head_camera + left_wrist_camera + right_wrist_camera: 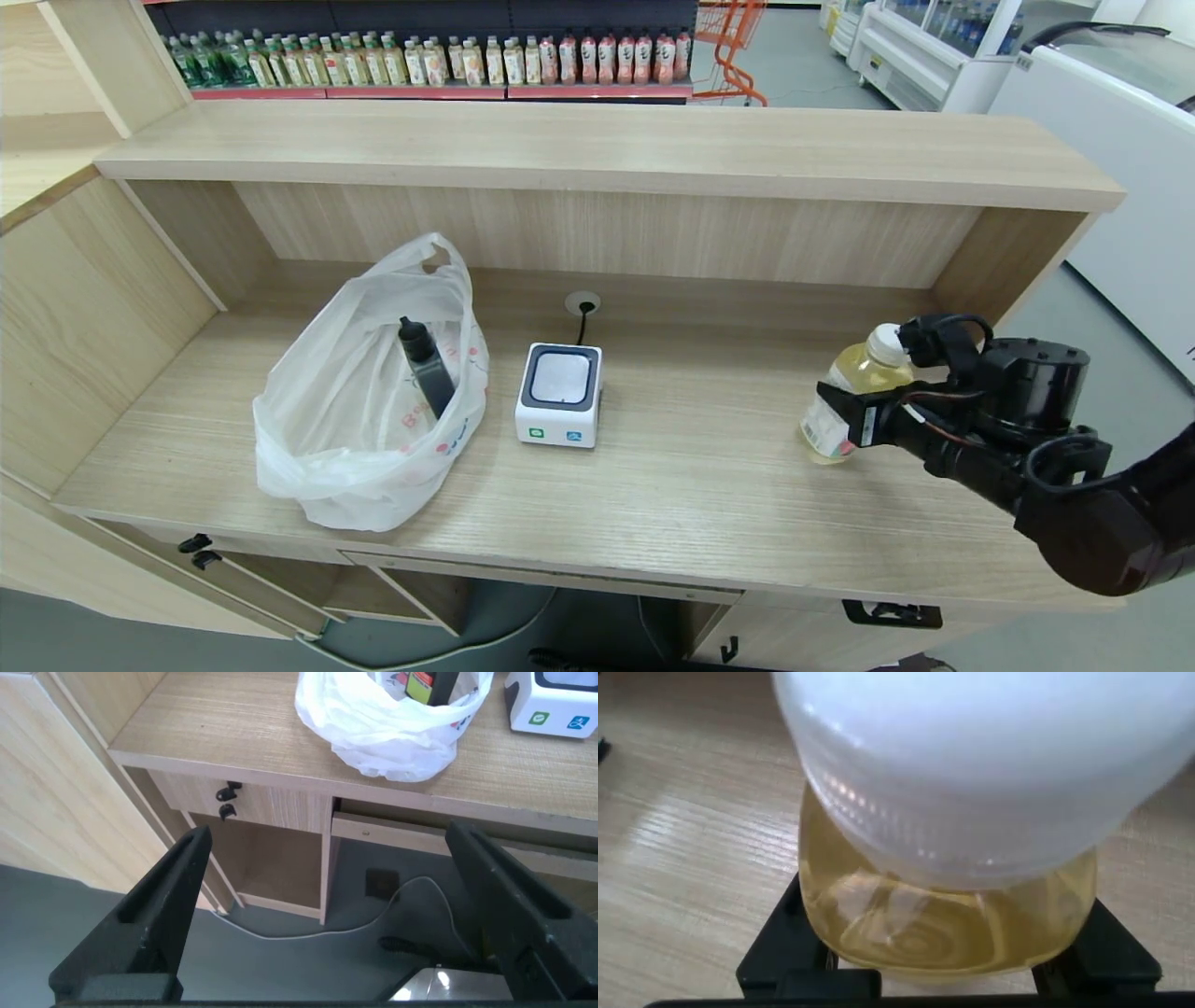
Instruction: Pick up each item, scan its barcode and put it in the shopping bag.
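Observation:
A bottle of yellow drink (864,371) with a white cap stands at the right end of the wooden counter (709,467). My right gripper (878,385) is shut on its body. In the right wrist view the bottle (943,915) sits between the two black fingers (785,952), which press on its sides. The white shopping bag (369,411) lies open on the counter's left part, with a dark bottle (428,369) inside. The white scanner (559,394) stands just right of the bag. My left gripper (327,915) hangs open just off the counter's front edge, holding nothing, with the bag (392,728) beyond it.
A raised shelf (597,149) runs along the back of the counter, and wooden side walls close both ends. A cable hole (583,302) lies behind the scanner. Under the counter are a drawer (420,831) and an open compartment.

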